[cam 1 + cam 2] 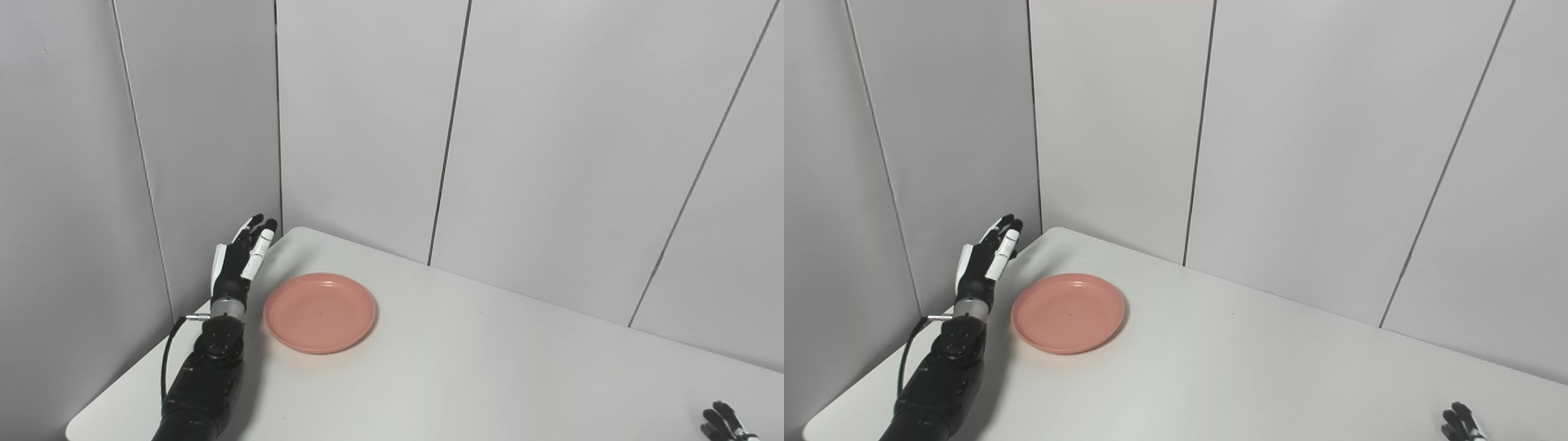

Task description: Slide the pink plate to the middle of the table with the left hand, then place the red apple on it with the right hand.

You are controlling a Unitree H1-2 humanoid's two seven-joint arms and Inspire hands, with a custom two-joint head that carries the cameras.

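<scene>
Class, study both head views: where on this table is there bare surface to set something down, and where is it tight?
The widest bare patch of the table runs from the pink plate rightward to the right robot hand at the lower right corner. A narrower bare strip lies between the plate and the back wall. It is tight only at the left edge, where the open left robot hand stands beside the plate.

- The pink plate (320,312) lies flat near the table's (490,367) far left corner.
- The left hand (237,260), fingers spread, stands just left of the plate, apart from its rim.
- Wall panels (367,122) close in behind and left of the plate.
- Bare tabletop stretches right of the plate.
</scene>
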